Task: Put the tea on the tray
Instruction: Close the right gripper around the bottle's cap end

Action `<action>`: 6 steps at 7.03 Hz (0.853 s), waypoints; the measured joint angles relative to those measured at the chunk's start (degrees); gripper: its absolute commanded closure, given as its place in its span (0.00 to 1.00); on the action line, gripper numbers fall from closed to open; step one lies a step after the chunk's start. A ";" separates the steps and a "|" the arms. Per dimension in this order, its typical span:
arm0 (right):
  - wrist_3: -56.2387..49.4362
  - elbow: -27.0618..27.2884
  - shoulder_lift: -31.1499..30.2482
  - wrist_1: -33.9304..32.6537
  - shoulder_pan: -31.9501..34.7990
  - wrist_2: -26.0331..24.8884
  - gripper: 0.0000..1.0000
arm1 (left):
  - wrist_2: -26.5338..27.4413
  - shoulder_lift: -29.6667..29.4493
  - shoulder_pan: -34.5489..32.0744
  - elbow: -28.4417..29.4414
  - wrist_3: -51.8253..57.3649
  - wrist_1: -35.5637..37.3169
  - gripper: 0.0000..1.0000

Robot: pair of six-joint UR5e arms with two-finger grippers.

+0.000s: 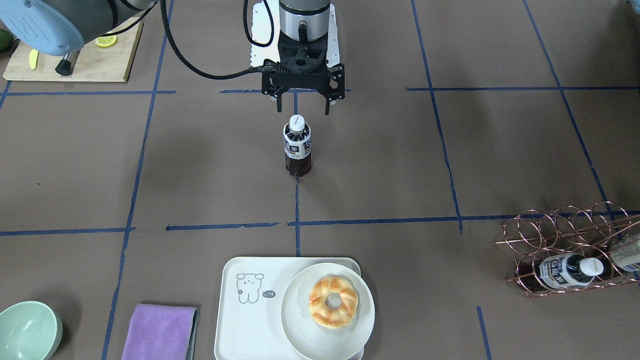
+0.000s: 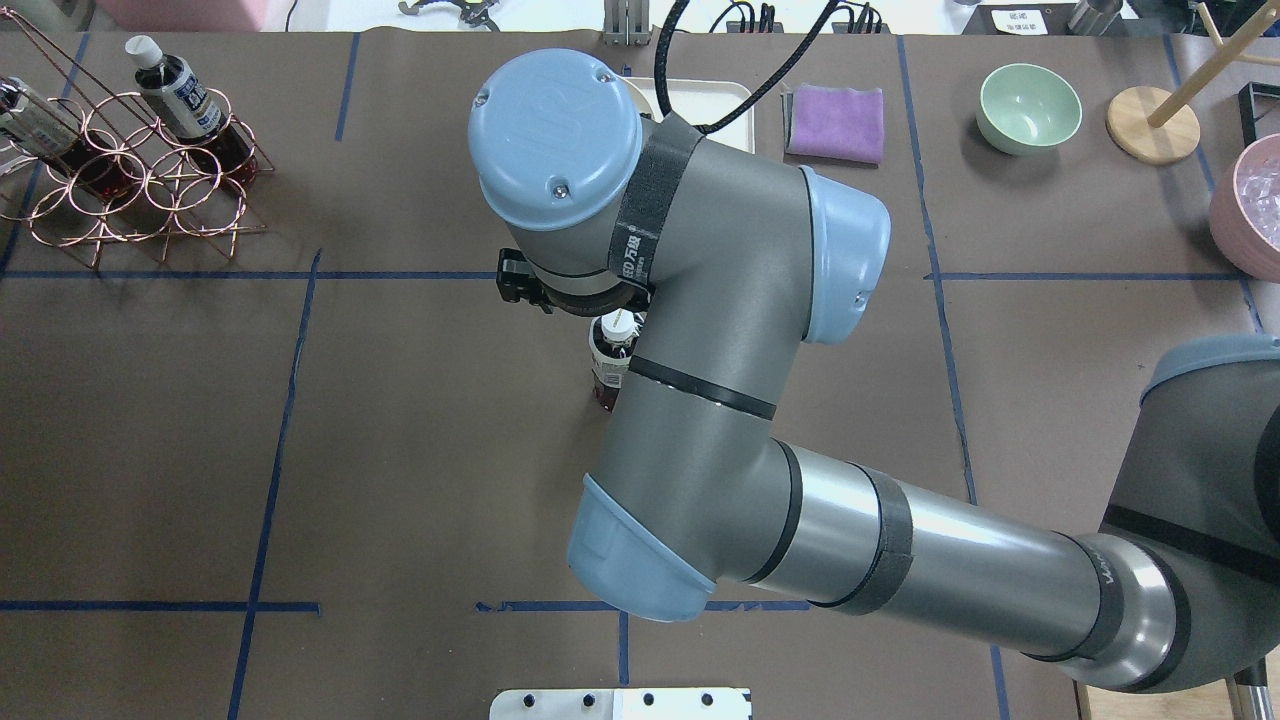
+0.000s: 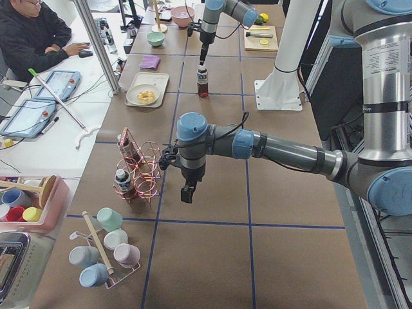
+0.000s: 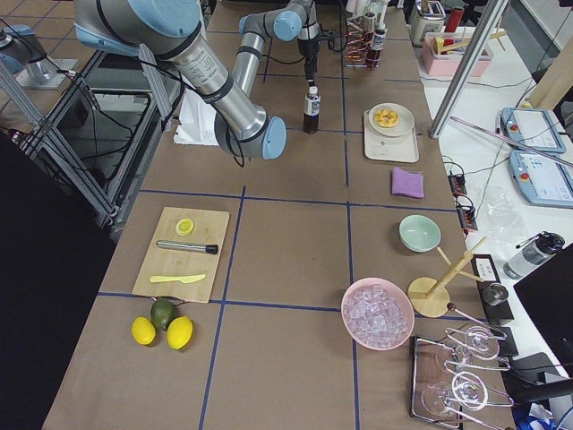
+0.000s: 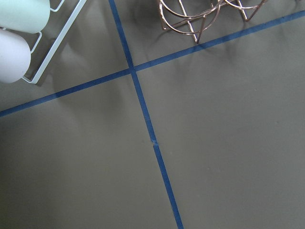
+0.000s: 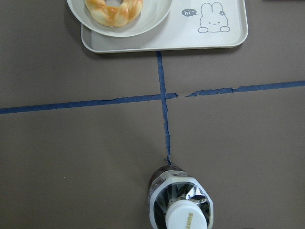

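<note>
Right claw (image 1: pixel 303 109) hangs wide open just above the tea (image 1: pixel 297 147), which stands upright. The tray (image 1: pixel 235 330) sits at 6 o'clock from it, front view. Left claw (image 3: pixel 187 193) is well off, open too, can't tell how wide.

a long table (image 4: pixel 286 251) under brown paper, squared off with blue tape (image 1: pixel 295 223). alongside runs a white desk (image 3: pixel 45 138) where a person (image 3: pixel 29 35) sits, a metal post (image 3: pixel 96 45) between them. light is even and soft.

tray (image 6: pixel 228 36) bubble (image 6: pixel 189 13) "hi~", tea (image 6: pixel 180 196) cap (image 6: pixel 187 218) "sun"
</note>
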 measured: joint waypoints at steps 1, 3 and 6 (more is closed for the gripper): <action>-0.62 -0.57 -0.19 0.23 0.03 -0.14 0.06 | -0.01 0.02 -0.04 0.02 0.07 0.00 0.00; -1.50 -2.49 -0.42 2.31 0.09 -0.34 0.21 | -0.02 0.02 -0.19 0.01 0.19 0.00 0.00; -1.73 -3.45 -0.90 3.18 0.18 -0.31 0.29 | -0.02 0.02 -0.47 -0.04 0.33 -0.08 0.00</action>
